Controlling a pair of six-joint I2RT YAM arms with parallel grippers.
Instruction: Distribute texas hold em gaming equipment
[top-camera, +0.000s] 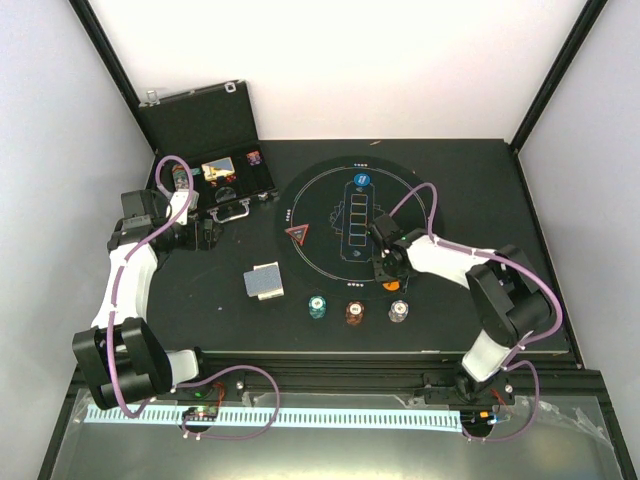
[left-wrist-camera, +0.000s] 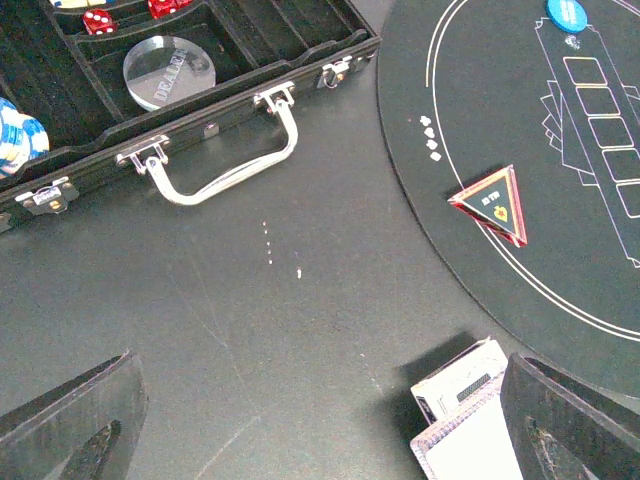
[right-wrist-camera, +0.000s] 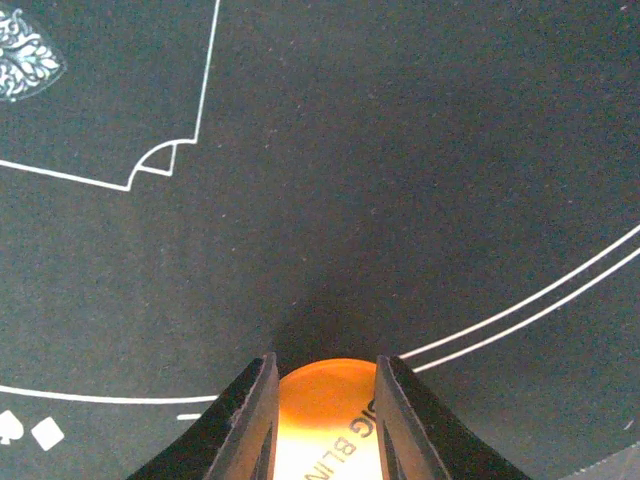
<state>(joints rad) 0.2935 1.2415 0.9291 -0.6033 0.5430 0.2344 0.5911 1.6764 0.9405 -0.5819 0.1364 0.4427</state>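
Right claw (right-wrist-camera: 325, 365) opening at orange disc (right-wrist-camera: 320, 420), on the mat (right-wrist-camera: 400, 150); left claw (left-wrist-camera: 320, 360) wide open over table (left-wrist-camera: 250, 330), card deck (left-wrist-camera: 465, 420) beside.

Matt black mat (right-wrist-camera: 400, 150) with crisp white print, glossy translucent orange plastic disc (right-wrist-camera: 325, 410), polished chrome handle (left-wrist-camera: 225, 165) on the 10 o'clock case (top-camera: 200, 115) (latches (left-wrist-camera: 335, 70) equally shiny), clear acrylic puck (left-wrist-camera: 168, 70), glossy red-edged triangle marker (left-wrist-camera: 492, 203), matt, faintly scuffed table (left-wrist-camera: 250, 330).

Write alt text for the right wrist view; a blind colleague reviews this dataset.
An orange disc, lettered BIG BLIN where visible, sits between the right gripper's two dark fingers, close on both sides; whether they pinch it cannot be told. Beyond it lies a black mat with white outlines.
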